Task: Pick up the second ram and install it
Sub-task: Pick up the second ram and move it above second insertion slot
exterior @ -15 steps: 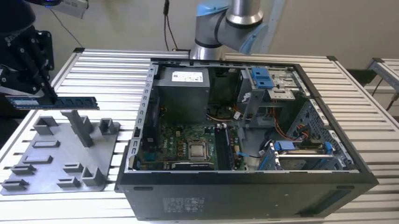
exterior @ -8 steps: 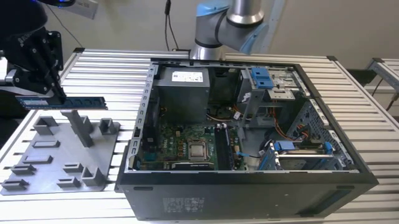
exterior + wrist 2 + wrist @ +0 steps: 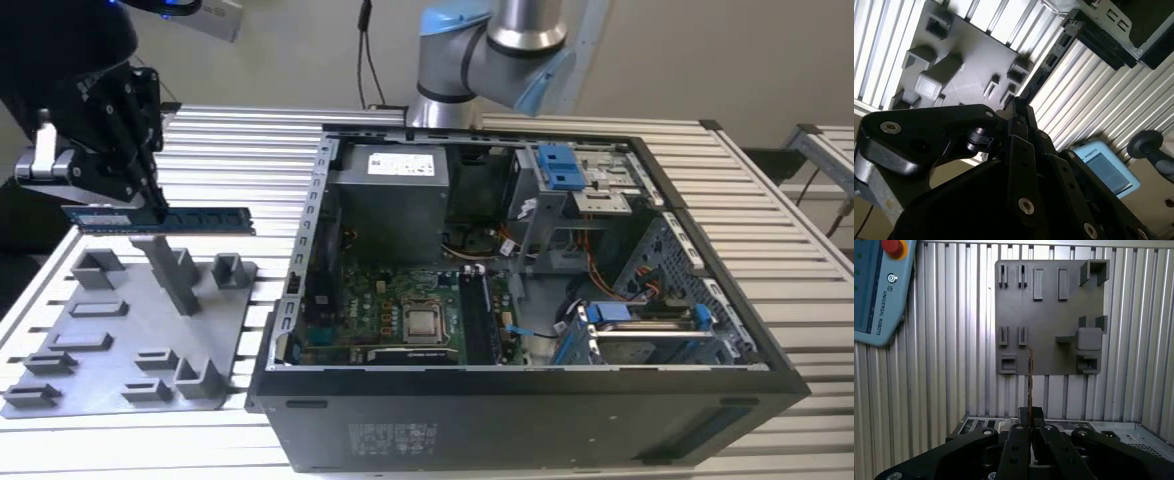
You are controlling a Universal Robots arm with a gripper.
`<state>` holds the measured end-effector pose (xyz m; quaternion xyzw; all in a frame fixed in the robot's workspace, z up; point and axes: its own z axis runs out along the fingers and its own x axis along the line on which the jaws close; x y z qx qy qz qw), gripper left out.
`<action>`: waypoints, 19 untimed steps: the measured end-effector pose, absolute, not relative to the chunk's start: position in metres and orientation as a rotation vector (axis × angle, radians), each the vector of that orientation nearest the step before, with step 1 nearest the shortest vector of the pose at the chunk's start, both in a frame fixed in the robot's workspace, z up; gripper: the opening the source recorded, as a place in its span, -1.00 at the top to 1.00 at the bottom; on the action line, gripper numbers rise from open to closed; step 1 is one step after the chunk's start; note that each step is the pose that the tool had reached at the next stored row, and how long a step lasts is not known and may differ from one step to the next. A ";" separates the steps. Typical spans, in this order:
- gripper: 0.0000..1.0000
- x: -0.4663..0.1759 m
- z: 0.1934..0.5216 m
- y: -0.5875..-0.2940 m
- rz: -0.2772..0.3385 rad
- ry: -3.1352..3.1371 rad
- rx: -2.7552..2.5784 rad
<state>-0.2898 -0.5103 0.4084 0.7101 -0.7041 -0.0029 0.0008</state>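
Exterior view: black jaws clamped on 2nd ram (image 3: 167,218), thin flat dark memory stick with pale bluish label, held level in air above grey plastic fixture (image 3: 120,340) on ribbed metal tabletop (image 3: 227,150). Open black computer case (image 3: 534,430) just beside fixture, toward exterior view's right.

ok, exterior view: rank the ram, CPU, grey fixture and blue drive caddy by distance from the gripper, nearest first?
1. second ram: clamped in the gripper.
2. grey fixture: beneath it, exterior view's left.
3. CPU: middle of the open PC case.
4. blue drive caddy: inside the case, exterior view's right.
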 end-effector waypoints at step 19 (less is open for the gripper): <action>0.73 -0.242 0.408 -0.510 -0.009 -2.211 2.230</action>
